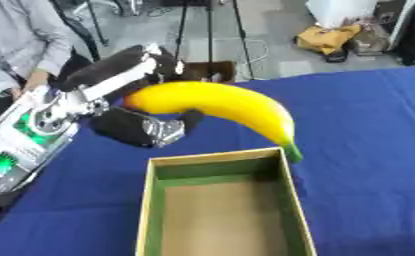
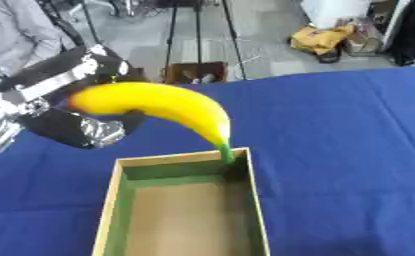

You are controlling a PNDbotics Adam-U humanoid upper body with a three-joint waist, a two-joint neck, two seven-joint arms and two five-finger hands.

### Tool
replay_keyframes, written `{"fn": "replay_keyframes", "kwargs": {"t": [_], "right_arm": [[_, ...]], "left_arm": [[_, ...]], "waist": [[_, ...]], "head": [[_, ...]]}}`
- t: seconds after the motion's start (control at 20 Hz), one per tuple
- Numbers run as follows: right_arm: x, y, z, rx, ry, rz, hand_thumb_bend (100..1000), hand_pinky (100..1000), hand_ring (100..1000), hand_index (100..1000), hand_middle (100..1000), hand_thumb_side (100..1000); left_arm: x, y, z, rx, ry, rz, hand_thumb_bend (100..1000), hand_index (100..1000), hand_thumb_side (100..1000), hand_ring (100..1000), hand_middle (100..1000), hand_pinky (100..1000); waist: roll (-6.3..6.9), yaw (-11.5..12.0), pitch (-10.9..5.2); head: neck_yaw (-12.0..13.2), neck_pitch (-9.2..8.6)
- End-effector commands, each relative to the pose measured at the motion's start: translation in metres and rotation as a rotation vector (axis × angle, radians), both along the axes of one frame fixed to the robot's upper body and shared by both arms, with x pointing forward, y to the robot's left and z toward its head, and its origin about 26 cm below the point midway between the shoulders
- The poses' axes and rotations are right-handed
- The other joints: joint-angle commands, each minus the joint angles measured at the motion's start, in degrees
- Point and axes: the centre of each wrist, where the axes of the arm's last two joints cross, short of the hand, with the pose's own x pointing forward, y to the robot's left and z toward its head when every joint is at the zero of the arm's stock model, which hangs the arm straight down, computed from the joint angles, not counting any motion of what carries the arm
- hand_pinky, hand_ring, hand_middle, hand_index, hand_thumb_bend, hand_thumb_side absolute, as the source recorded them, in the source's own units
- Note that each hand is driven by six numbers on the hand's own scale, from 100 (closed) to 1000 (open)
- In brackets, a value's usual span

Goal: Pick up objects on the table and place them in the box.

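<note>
A large yellow banana (image 1: 224, 107) with a green stem tip hangs in the air above the far edge of the box, its tip near the far right corner. My left hand (image 1: 132, 95) comes in from the left and is shut on the banana's thick end, fingers over the top and thumb beneath. The box (image 1: 285, 200) is an open wooden tray with green inner walls and a bare brown floor, standing at the near middle of the blue table. Nothing lies inside it. My right hand shows in neither view.
Blue cloth (image 1: 368, 130) covers the table to the right and behind the box. Past the far edge stand tripod legs (image 1: 210, 35), a small brown crate (image 1: 212, 71) and bags on the floor. A seated person is at the far left.
</note>
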Motion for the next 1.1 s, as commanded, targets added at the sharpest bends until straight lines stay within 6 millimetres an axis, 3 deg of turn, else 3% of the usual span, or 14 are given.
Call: {"fn": "replay_keyframes", "kwargs": {"t": [0.05,1.1], "right_arm": [[-0.002,-0.002,0.008,-0.014,-0.026,-0.013,100,703,452,613,472,1000],[0.000,0.000,0.008,-0.009,-0.045,-0.022,100,701,451,611,472,1000]], "left_arm": [[-0.005,-0.003,0.004,0.032,-0.048,0.003,100,459,501,421,334,177],[0.000,-0.011,-0.029,0.142,0.026,0.004,100,460,503,421,335,178]], "waist": [[-0.40,0.11,-1.03],[-0.84,-0.10,0.10]], "head": [[-0.09,0.28],[0.23,-0.53]]}}
